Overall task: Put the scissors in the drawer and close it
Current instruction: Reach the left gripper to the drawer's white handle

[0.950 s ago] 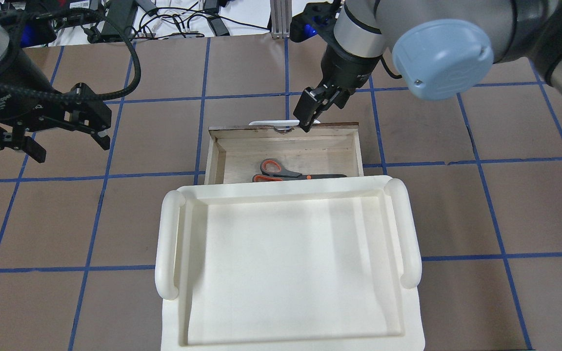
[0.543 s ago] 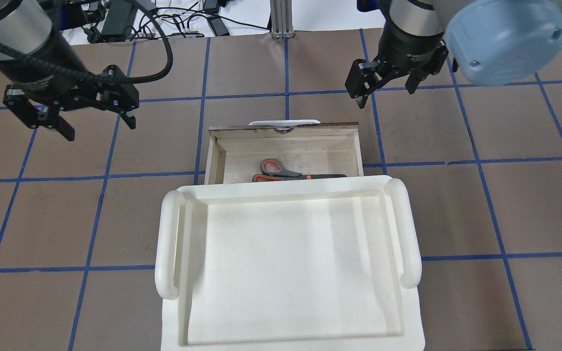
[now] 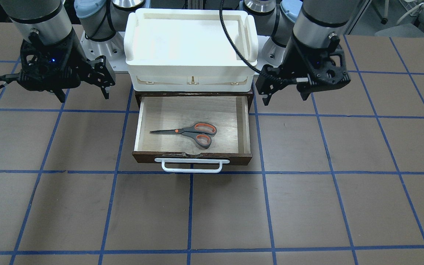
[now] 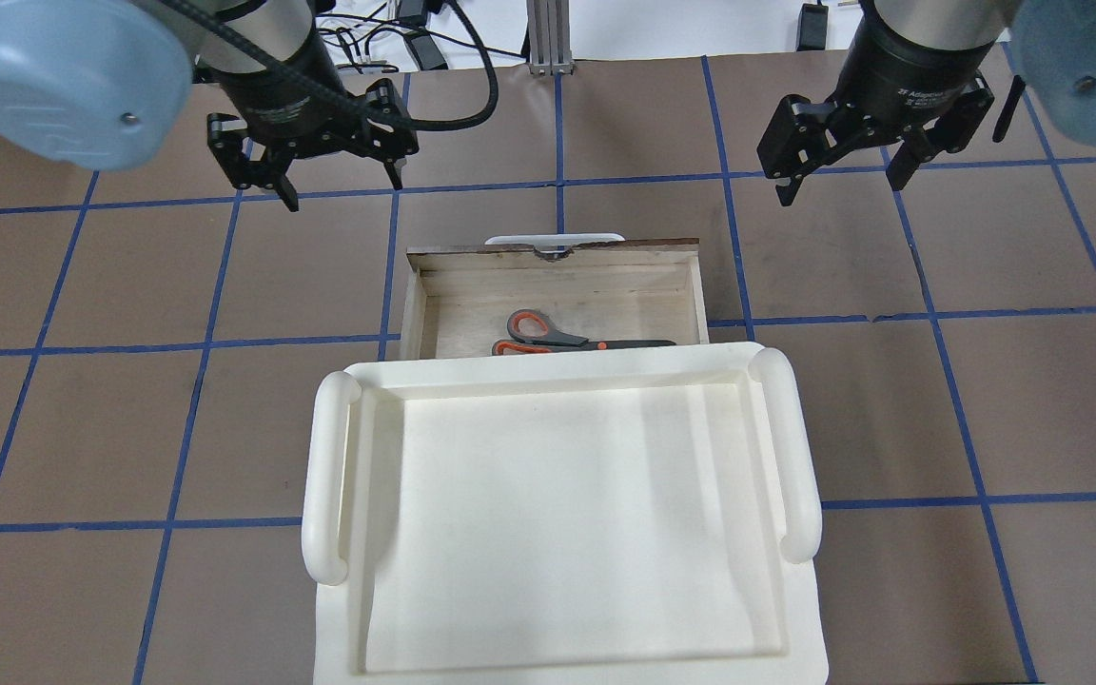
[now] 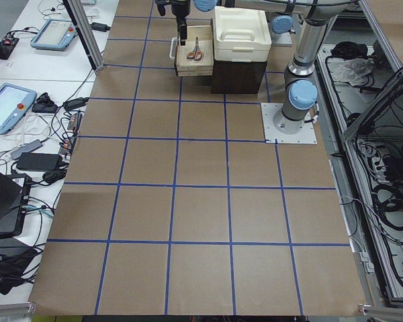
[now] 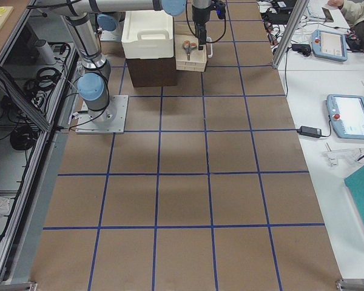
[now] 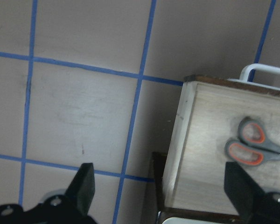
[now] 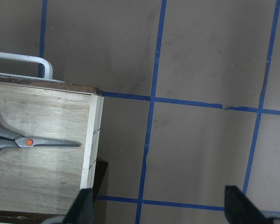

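Note:
The scissors (image 3: pixel 193 132), grey handles lined in orange, lie flat inside the open wooden drawer (image 3: pixel 241 159). In the overhead view the scissors (image 4: pixel 548 335) are partly hidden under the tray's edge, and the drawer (image 4: pixel 605 290) is pulled out with its white handle (image 4: pixel 553 237) on the far side. My left gripper (image 4: pixel 343 190) is open and empty, above the table beyond the drawer's left corner. My right gripper (image 4: pixel 841 188) is open and empty, beyond the drawer's right corner. The left wrist view shows the scissors (image 7: pixel 252 144), and the right wrist view shows their blades (image 8: pixel 46 142).
A large white plastic tray (image 4: pixel 324 476) sits on top of the dark cabinet (image 5: pixel 238 74) that holds the drawer. The brown table with blue tape lines (image 3: pixel 212 213) stretches in front of the drawer. Cables and devices lie past the table's far edge (image 4: pixel 396 38).
My right gripper has left the drawer's front edge and moved up and to the right. My left gripper has swung from the far left toward the drawer's left corner. Scissors and drawer have not moved.

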{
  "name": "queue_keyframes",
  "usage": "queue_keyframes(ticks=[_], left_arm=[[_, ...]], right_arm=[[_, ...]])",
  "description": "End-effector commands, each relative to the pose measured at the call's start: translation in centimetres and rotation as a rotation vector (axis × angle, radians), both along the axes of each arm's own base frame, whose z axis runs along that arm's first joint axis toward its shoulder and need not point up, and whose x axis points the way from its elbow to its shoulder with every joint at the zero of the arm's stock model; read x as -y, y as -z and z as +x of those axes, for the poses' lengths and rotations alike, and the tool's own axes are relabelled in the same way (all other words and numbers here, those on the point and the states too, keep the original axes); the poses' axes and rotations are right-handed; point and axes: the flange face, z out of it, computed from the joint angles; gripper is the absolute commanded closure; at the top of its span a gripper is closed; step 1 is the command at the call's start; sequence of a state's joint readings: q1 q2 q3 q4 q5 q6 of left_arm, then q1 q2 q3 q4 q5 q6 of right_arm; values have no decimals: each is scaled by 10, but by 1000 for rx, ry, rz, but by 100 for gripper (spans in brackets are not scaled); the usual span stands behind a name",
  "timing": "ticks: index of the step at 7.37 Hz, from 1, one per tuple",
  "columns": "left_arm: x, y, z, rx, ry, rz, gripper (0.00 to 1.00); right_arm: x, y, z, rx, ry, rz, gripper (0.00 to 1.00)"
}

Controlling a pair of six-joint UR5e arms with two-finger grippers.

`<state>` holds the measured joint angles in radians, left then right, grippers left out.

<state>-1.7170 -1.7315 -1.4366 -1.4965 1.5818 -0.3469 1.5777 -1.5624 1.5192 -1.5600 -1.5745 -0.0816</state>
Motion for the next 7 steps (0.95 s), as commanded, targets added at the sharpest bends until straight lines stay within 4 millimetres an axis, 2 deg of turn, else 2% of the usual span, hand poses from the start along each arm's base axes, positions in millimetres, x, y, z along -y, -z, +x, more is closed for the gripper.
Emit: queue_keyframes(ticks=[1, 4, 5, 7], left_arm=[[39, 39, -45, -17, 14, -71, 0], [61, 110, -89, -6, 76, -20, 0], [71, 123, -101, -7, 90, -24, 0], [90, 133, -113, 21, 130, -35, 0]], right_arm=[[-7, -10, -2, 5, 63, -21, 0], [-9, -10, -1, 5, 59, -20, 0], [-9, -8, -2, 4, 61, -11, 0], [-8, -8, -2, 4, 56, -18, 0]])
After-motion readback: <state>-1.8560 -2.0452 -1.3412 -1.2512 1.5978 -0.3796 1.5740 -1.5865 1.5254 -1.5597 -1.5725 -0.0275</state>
